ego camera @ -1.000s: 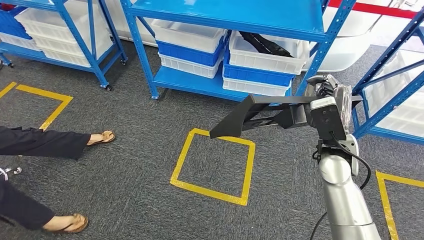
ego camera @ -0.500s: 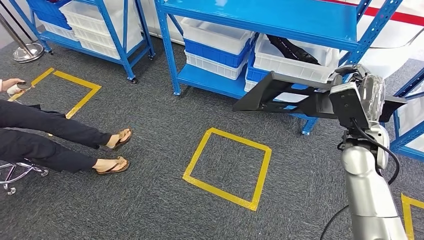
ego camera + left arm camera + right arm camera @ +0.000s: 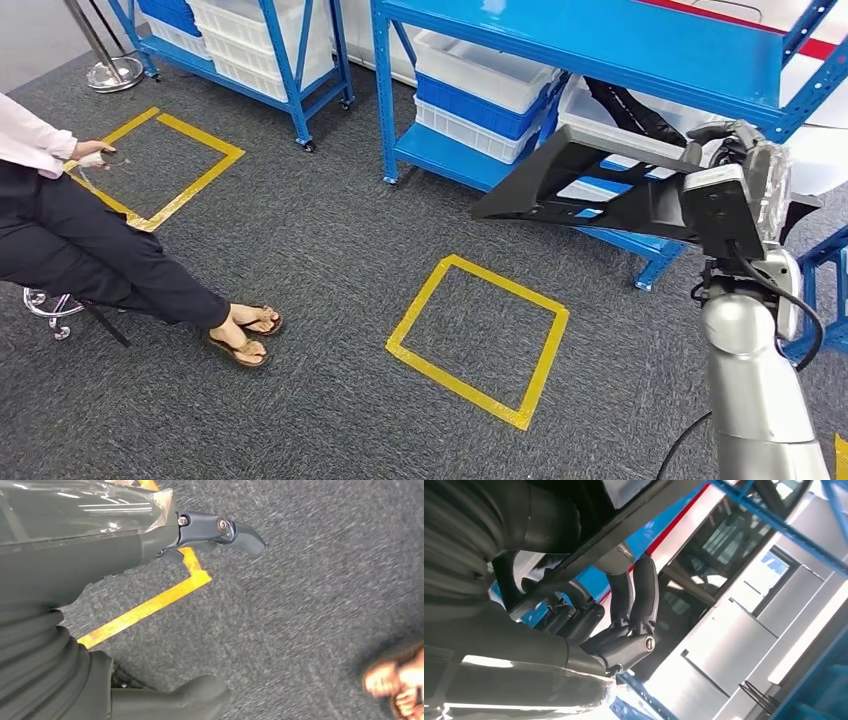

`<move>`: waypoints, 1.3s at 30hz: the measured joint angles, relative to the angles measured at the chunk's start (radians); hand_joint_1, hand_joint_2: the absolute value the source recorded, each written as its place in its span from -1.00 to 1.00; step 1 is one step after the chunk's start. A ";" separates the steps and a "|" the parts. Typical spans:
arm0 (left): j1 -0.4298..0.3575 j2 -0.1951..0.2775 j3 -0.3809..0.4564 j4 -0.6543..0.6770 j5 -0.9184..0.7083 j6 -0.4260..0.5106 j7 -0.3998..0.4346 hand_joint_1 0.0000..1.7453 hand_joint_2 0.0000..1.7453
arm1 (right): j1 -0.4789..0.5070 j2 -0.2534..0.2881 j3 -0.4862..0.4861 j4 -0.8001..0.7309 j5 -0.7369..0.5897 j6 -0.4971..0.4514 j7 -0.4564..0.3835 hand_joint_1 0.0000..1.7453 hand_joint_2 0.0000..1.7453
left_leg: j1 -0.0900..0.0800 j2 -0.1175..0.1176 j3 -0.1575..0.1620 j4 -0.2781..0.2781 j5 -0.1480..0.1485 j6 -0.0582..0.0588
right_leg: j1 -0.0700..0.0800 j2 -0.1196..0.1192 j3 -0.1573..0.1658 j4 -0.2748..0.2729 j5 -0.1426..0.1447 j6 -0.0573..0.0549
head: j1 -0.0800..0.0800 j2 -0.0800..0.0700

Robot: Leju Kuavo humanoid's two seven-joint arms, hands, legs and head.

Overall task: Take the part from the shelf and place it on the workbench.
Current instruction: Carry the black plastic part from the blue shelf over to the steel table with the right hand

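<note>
Black part [image 3: 590, 190] juts toward nine o'clock from the right robot hand [image 3: 745, 165] clamped on it; left robot hand [image 3: 165, 530] hangs with fingers apart.

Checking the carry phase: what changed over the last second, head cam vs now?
The whole view swung: shelves, yellow floor square and seated person shifted in frame, so the camera turned, not the things. The right hand still holds the black part out in front, grip unchanged. The left hand hangs open over the carpet.

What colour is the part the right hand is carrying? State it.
Black. The part, held by the right hand, shows best in the head view.
</note>
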 joint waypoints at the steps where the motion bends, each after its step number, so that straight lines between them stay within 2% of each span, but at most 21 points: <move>1: 0.000 0.003 0.004 -0.001 -0.001 -0.004 0.000 -1.00 1.00 | 0.002 -0.007 -0.002 -0.008 -0.016 0.003 0.003 1.00 1.00 | -0.001 -0.005 0.001 -0.004 0.003 0.009 | -0.001 0.000 0.000 -0.001 -0.001 0.006 | 0.001 0.000; 3: -0.002 0.007 0.010 -0.002 -0.003 -0.009 0.001 -1.00 1.00 | 0.010 -0.027 -0.012 -0.023 -0.035 0.008 0.011 1.00 1.00 | -0.002 -0.015 0.003 -0.015 0.013 0.028 | -0.005 0.026 -0.015 0.034 -0.026 0.012 | 0.001 0.000; 6: -0.005 0.008 0.015 -0.003 -0.007 -0.010 0.001 -1.00 1.00 | 0.022 -0.052 -0.027 -0.034 -0.046 0.014 0.015 1.00 1.00 | -0.005 -0.029 -0.004 -0.019 0.021 0.043 | -0.007 0.070 -0.104 0.222 -0.109 0.006 | 0.006 0.000; 8: -0.005 0.006 0.016 -0.003 -0.013 -0.019 0.005 -1.00 1.00 | 0.035 -0.064 -0.032 -0.038 -0.046 0.015 0.021 1.00 1.00 | -0.010 -0.043 -0.009 -0.019 0.025 0.047 | -0.004 0.077 -0.135 0.285 -0.124 0.012 | 0.006 0.000; 9: -0.005 0.004 0.016 -0.003 -0.019 -0.024 0.010 -1.00 1.00 | 0.040 -0.073 -0.035 -0.042 -0.042 0.014 0.029 1.00 1.00 | -0.012 -0.051 -0.010 -0.018 0.027 0.048 | -0.003 0.078 -0.118 0.255 -0.108 0.017 | 0.006 0.000; 11: -0.008 -0.004 0.015 -0.003 -0.034 -0.024 0.029 -1.00 1.00 | 0.047 -0.105 -0.048 -0.059 -0.024 0.016 0.049 1.00 1.00 | -0.015 -0.070 -0.013 -0.018 0.033 0.046 | -0.003 0.094 -0.044 0.114 -0.057 0.022 | 0.006 0.000; 13: -0.011 -0.018 0.014 -0.003 -0.049 -0.006 0.053 -1.00 1.00 | 0.056 -0.150 -0.072 -0.091 0.007 0.026 0.074 1.00 1.00 | -0.018 -0.089 -0.016 -0.016 0.038 0.040 | 0.001 0.109 0.008 0.009 -0.024 0.013 | 0.005 0.000; 15: -0.011 -0.032 0.013 -0.003 -0.063 0.007 0.066 -1.00 1.00 | 0.075 -0.198 -0.100 -0.133 0.037 0.048 0.098 1.00 1.00 | -0.020 -0.104 -0.019 -0.017 0.042 0.032 | 0.009 0.101 0.014 -0.009 -0.017 0.000 | 0.004 0.000; 16: -0.010 -0.039 0.012 -0.003 -0.068 0.004 0.067 -1.00 1.00 | 0.083 -0.219 -0.112 -0.154 0.044 0.060 0.106 1.00 1.00 | -0.019 -0.107 -0.022 -0.015 0.043 0.028 | 0.004 0.094 0.018 -0.011 -0.013 -0.008 | 0.004 0.000; 18: -0.015 -0.049 0.011 -0.002 -0.072 -0.013 0.060 -1.00 1.00 | 0.083 -0.252 -0.131 -0.186 0.040 0.085 0.111 1.00 1.00 | -0.019 -0.086 -0.042 0.019 0.015 0.019 | -0.005 0.078 0.022 -0.017 -0.003 -0.025 | 0.003 0.000; 21: -0.032 -0.061 0.011 -0.002 -0.064 -0.050 0.040 -1.00 1.00 | 0.038 -0.263 -0.126 -0.207 0.079 0.096 0.110 1.00 1.00 | -0.014 -0.048 -0.117 0.191 -0.080 0.006 | -0.006 0.060 0.020 -0.020 0.005 -0.037 | 0.001 0.000; 23: -0.041 -0.070 0.011 -0.002 -0.060 -0.093 0.021 -1.00 1.00 | 0.007 -0.232 -0.094 -0.207 0.130 0.067 0.108 1.00 1.00 | -0.006 -0.041 -0.146 0.267 -0.100 -0.003 | -0.005 0.050 0.019 -0.019 0.006 -0.038 | 0.001 0.000; 24: -0.045 -0.075 0.010 -0.002 -0.063 -0.116 0.012 -1.00 1.00 | -0.003 -0.210 -0.073 -0.205 0.148 0.048 0.106 1.00 1.00 | -0.002 -0.036 -0.134 0.253 -0.086 -0.007 | -0.006 0.044 0.020 -0.019 0.006 -0.037 | 0.000 0.000; 26: -0.057 -0.086 0.002 -0.003 -0.083 -0.165 0.002 -1.00 1.00 | -0.027 -0.175 -0.035 -0.194 0.161 0.022 0.107 1.00 1.00 | 0.005 -0.004 -0.066 0.132 -0.034 -0.013 | -0.006 0.029 0.020 -0.013 0.003 -0.032 | -0.001 0.000; 28: -0.073 -0.103 -0.017 -0.003 -0.110 -0.215 0.000 -1.00 1.00 | -0.074 -0.154 -0.008 -0.172 0.160 0.013 0.109 1.00 1.00 | 0.001 0.025 -0.016 0.031 -0.002 -0.009 | 0.000 0.013 0.012 -0.001 -0.004 -0.020 | 0.002 0.000; 29: -0.079 -0.112 -0.027 -0.003 -0.121 -0.239 0.003 -1.00 1.00 | -0.103 -0.147 0.002 -0.157 0.156 0.011 0.110 1.00 1.00 | -0.004 0.029 -0.010 0.012 0.002 -0.002 | 0.004 0.005 0.008 0.002 -0.005 -0.012 | 0.004 0.000; 31: -0.088 -0.129 -0.044 -0.003 -0.134 -0.273 0.011 -1.00 1.00 | -0.153 -0.133 0.021 -0.126 0.147 0.012 0.111 1.00 1.00 | -0.016 0.006 -0.017 0.008 0.010 0.017 | 0.005 -0.011 0.007 0.001 -0.005 0.003 | 0.008 0.000; 33: -0.094 -0.145 -0.058 -0.003 -0.140 -0.283 0.015 -1.00 1.00 | -0.183 -0.121 0.034 -0.104 0.142 0.012 0.111 1.00 1.00 | -0.017 -0.013 -0.019 0.000 0.020 0.035 | 0.000 0.005 -0.004 0.022 -0.021 0.012 | 0.008 0.000; 35: -0.099 -0.158 -0.068 -0.003 -0.141 -0.286 0.016 -1.00 1.00 | -0.201 -0.115 0.043 -0.087 0.141 0.012 0.111 1.00 1.00 | -0.014 -0.033 -0.022 -0.005 0.027 0.048 | -0.005 0.048 -0.049 0.118 -0.070 0.009 | 0.011 0.000; 37: -0.101 -0.164 -0.074 -0.003 -0.143 -0.289 0.020 -1.00 1.00 | -0.209 -0.112 0.050 -0.073 0.141 0.012 0.111 1.00 1.00 | -0.015 -0.054 -0.025 -0.005 0.030 0.053 | -0.004 0.070 -0.112 0.248 -0.118 0.006 | 0.013 0.000; 39: -0.100 -0.167 -0.082 -0.003 -0.149 -0.311 0.040 -1.00 1.00 | -0.211 -0.108 0.055 -0.064 0.140 0.012 0.112 1.00 1.00 | -0.019 -0.077 -0.026 -0.005 0.031 0.056 | 0.000 0.076 -0.136 0.287 -0.119 0.012 | 0.013 0.000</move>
